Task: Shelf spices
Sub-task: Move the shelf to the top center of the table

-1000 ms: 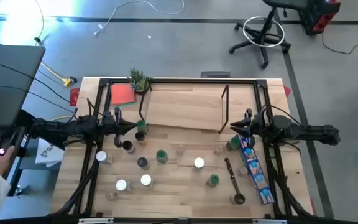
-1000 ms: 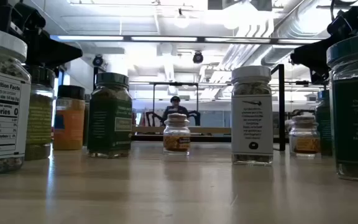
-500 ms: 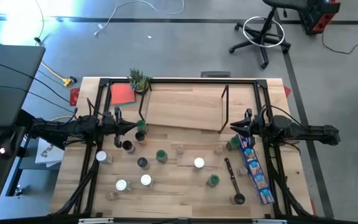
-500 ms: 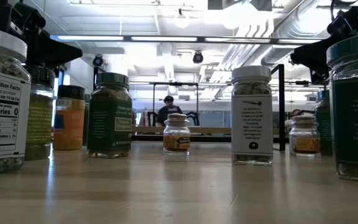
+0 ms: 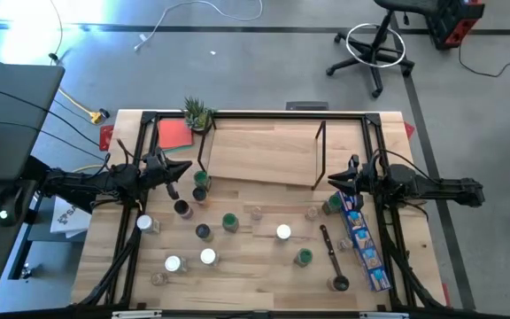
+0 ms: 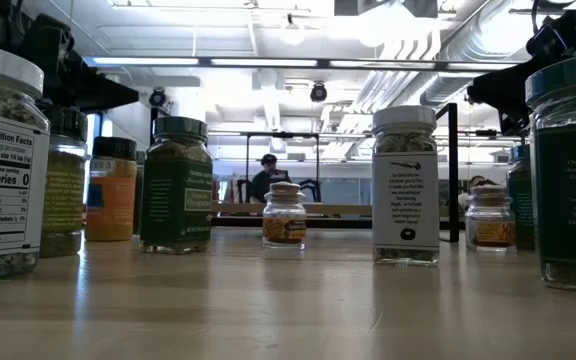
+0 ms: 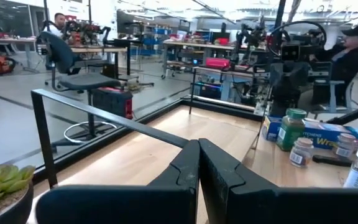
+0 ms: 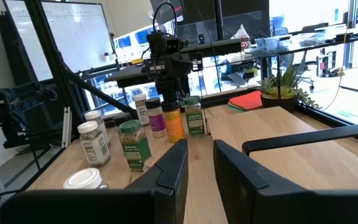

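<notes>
The spices point(image 5: 229, 221) stand scattered across the middle and near-left of the surface point(image 5: 264, 283), none yet on the shelf point(image 5: 264, 151), which sits against the far edge. The left claw point(image 7: 199, 149) hangs near the left edge with its fingers pressed together, empty. The right claw point(image 8: 201, 152), near the right edge, is parted by a narrow gap, also empty.

The jars nearest the left claw stand close together, so reaching for one could topple its neighbour. The shelf's board looks level, so a jar set down carefully should not slide.

I count about fourteen jars, one shelf, one blue box point(image 5: 364, 239), one utensil point(image 5: 333, 257), one potted plant point(image 5: 197, 113)
</notes>
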You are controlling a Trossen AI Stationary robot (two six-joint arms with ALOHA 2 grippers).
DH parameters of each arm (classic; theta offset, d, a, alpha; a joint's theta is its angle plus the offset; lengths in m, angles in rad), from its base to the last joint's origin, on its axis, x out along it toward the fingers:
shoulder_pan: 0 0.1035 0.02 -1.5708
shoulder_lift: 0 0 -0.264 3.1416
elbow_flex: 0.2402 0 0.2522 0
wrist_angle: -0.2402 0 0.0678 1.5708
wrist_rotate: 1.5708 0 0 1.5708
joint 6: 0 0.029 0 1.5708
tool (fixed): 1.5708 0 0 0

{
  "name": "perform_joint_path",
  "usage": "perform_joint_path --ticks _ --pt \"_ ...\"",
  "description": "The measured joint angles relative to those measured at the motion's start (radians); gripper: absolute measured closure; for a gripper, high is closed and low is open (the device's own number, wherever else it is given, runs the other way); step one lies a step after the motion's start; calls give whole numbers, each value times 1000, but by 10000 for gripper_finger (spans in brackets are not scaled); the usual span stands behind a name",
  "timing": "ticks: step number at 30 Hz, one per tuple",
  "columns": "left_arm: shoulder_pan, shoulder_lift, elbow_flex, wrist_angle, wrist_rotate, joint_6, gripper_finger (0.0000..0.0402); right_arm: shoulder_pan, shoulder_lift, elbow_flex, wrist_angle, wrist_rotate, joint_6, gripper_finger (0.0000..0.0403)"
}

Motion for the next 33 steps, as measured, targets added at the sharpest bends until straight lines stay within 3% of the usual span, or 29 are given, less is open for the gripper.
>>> perform_joint_path --ticks 12,14,17,20,22,24,27,31,33 --pt "0 0 0 34 0 12 398 0 0 0 0 0 0 332" --pt "0 0 0 124 45 -57 398 0 0 0 0 0 0 332" --pt "0 0 0 357 139 -305 398 0 0 0 0 0 0 332" --pt "0 0 0 557 54 -544 398 0 0 0 14 28 20 332" --pt "0 1 13 590 56 -541 398 0 1 0 78 98 177 332" --pt "-3 19 74 504 128 -474 399 0 0 0 133 199 410 332" --pt "-8 107 212 234 133 -487 400 -1 0 0 168 341 652 332" --pt "-8 309 428 -70 135 -507 401 -1 0 4 187 363 634 332" --pt "-7 408 516 -154 194 -484 401 -1 0 17 196 373 648 332"
